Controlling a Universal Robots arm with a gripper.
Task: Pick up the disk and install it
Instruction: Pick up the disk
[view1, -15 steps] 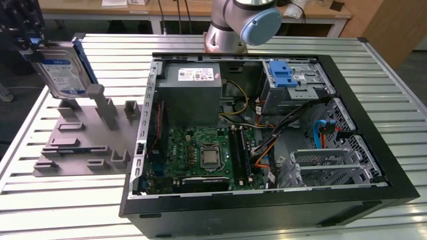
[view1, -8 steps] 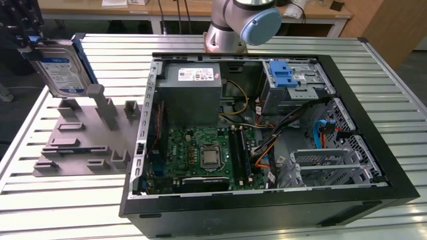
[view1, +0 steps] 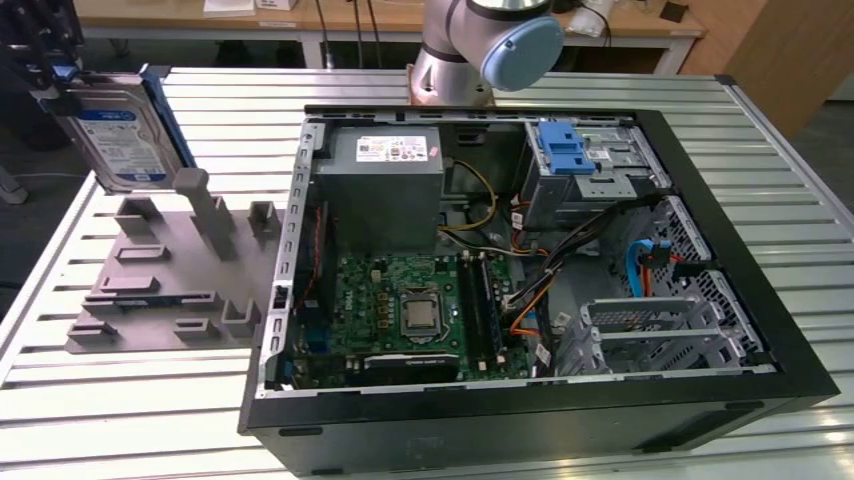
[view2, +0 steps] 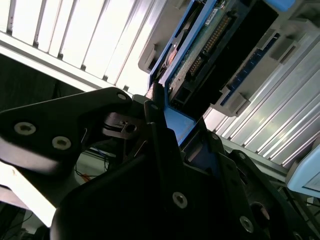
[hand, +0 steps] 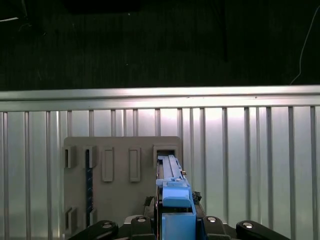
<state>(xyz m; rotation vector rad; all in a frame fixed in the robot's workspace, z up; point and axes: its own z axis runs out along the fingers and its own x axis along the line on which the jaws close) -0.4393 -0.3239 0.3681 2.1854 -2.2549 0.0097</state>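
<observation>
The disk (view1: 120, 135), a silver drive with a blue-and-white label in a blue bracket, hangs upright at the exterior view's far left, just above the grey slotted holder (view1: 174, 270). My gripper (view1: 56, 80) is shut on its upper end. In the first wrist view the disk's edge and blue bracket (hand: 172, 192) stand between my fingers (hand: 142, 222), over the holder (hand: 120, 170). In the second wrist view the disk's connector end (view2: 210, 45) shows beyond the black fingers (view2: 155, 115).
An open computer case (view1: 747, 300) lies on the slatted metal table (view1: 134, 400) beside the holder. Inside are a grey power supply box (view1: 387, 190), a silver cage with a blue latch (view1: 581, 150), a green motherboard (view1: 400, 310) and loose cables. The arm's base (view1: 481, 45) stands behind the case.
</observation>
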